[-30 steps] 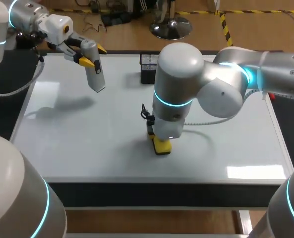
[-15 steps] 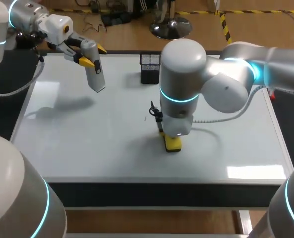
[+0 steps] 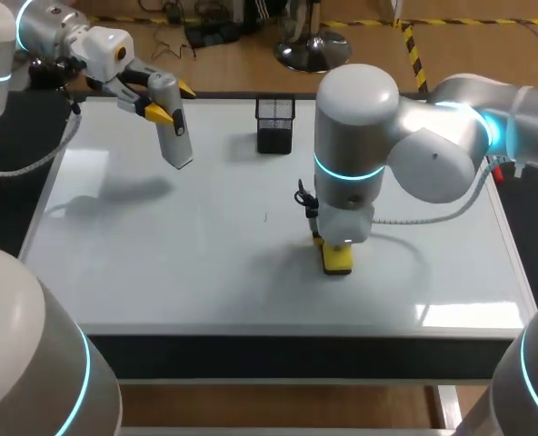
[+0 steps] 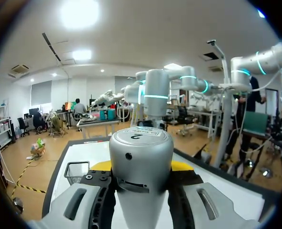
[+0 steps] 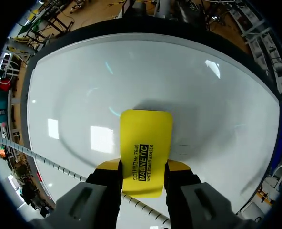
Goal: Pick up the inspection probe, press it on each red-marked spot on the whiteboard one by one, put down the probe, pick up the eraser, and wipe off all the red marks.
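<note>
We are well into the wiping step, by our reckoning: our right pincer (image 5: 144, 168) is pinching the yellow eraser (image 5: 146, 143) and pressing it flat on the whiteboard (image 3: 160, 263) near its middle, and a small thin mark is still showing on the board. The probe (image 3: 174, 136) is not lying down yet; our left pincer (image 3: 172, 102) is pinching it aloft over the board's far left corner.
</note>
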Available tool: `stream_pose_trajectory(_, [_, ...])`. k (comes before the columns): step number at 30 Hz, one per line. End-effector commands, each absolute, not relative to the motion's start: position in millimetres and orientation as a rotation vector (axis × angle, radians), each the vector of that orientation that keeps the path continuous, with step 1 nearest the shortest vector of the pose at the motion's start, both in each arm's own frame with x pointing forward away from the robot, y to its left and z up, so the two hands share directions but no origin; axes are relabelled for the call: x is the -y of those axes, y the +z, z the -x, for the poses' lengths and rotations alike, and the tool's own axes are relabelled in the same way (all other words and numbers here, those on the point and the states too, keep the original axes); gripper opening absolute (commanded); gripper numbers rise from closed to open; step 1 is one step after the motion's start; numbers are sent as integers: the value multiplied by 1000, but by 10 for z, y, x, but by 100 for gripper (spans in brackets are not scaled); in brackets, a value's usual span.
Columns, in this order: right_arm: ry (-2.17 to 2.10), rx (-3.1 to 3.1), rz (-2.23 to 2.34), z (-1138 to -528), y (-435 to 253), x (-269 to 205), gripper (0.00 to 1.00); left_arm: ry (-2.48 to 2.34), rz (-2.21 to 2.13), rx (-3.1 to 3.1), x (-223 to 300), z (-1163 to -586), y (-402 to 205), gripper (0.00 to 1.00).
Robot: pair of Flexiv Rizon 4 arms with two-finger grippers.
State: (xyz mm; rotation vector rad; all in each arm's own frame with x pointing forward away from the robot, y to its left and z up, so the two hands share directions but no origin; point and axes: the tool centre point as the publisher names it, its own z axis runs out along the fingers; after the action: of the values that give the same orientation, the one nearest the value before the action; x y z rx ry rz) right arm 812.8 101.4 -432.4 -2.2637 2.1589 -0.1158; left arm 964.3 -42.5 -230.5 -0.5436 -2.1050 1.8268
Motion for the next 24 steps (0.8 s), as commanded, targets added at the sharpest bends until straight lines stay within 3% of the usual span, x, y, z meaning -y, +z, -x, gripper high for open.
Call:
stream_pose_trajectory(1, [-90, -2157, 2262, -8170, -4308, -912, 0, 1826, 546, 2102, 422, -9653, -2299, 0])
stream_pose_trajectory(24, [-133, -2165, 2159, -8739, -3715, -460, 0, 1826, 546, 2102, 422, -9653, -2299, 0])
